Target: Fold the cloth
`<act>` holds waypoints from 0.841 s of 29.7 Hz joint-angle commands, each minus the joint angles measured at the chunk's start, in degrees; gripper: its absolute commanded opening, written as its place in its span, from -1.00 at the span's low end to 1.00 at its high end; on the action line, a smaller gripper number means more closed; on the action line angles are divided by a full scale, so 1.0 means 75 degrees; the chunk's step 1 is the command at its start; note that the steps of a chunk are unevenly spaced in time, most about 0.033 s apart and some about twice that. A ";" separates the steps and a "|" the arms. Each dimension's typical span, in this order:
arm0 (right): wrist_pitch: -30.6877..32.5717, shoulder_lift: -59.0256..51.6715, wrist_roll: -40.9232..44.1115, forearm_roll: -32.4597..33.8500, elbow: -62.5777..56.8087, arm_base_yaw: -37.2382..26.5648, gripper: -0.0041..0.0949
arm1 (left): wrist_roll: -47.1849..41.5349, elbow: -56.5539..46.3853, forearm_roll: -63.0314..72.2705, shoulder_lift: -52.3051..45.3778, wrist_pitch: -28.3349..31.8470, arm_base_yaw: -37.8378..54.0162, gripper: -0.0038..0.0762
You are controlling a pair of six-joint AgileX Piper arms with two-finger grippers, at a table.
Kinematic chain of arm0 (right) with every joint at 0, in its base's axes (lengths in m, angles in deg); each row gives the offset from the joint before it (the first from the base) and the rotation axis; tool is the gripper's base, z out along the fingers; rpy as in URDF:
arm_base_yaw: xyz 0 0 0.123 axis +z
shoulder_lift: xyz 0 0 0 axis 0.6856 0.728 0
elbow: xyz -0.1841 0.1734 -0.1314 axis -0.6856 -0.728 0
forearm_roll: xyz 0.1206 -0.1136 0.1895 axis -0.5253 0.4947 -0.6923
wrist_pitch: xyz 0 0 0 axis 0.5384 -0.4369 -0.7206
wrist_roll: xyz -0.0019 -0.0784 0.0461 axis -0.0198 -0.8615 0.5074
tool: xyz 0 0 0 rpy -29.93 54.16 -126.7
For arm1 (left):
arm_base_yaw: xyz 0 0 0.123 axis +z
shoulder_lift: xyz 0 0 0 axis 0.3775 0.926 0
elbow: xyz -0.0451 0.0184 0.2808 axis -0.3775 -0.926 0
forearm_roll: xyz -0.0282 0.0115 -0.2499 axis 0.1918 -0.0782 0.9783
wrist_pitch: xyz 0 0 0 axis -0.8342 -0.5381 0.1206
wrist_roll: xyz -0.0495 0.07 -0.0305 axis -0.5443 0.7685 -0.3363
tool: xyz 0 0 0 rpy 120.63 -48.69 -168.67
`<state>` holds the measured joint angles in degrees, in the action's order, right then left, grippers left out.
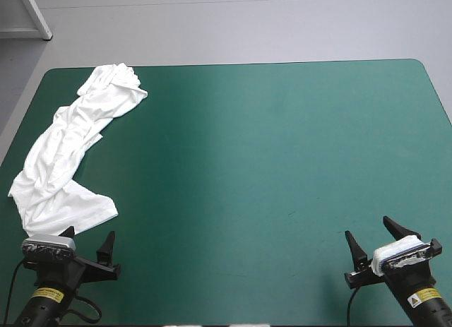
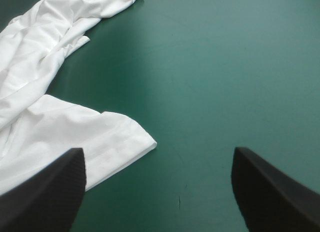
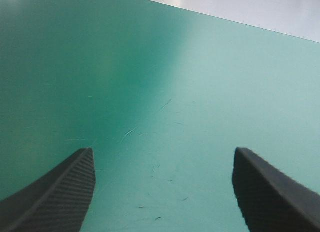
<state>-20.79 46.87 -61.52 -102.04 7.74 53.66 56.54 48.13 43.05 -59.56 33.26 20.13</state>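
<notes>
Nearest you, the left gripper sits just short of the T-shirt, spread wide and holding nothing; the T-shirt's near end, a flat doubled flap, lies just ahead of it, toward its outer side rather than squarely between. The right gripper is well apart from the T-shirt, across the bare teal-green worktop; it too is wide open and empty. Farther on, the T-shirt runs away from the left gripper as a long twisted strip; it narrows at its middle, then bunches into a crumpled end near the worktop's far left corner; its outer side lies at or very near the worktop's left edge.

Nothing is folded yet, so I judge that you must spread the T-shirt first. The risks come from how it lies. If you pinch the near flap as it is, you probably catch several layers at once, and the twist beyond it tightens instead of opening. If you pull outward from the T-shirt, it may slide off the left edge. The right gripper has to cross toward the T-shirt, so bring it in wide of the left gripper; a straight path risks the arms meeting.
</notes>
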 commanded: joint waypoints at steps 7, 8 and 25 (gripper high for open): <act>-0.0514 0.0075 -0.0048 0.0001 0.0200 0.0015 0.50 | -0.0053 0.0217 0.0112 0.0071 0.0571 -0.0036 0.55; -0.0514 0.0075 -0.0048 0.0001 0.0200 0.0015 0.50 | -0.0053 0.0217 0.0112 0.0071 0.0571 -0.0036 0.55; -0.0347 0.0075 -0.0048 0.0001 0.0200 0.0015 0.50 | -0.5252 0.2424 -0.4827 0.2382 -0.0537 -0.0022 0.55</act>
<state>-19.53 46.87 -61.52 -102.04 7.74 53.66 23.87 59.29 15.87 -47.93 28.45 20.13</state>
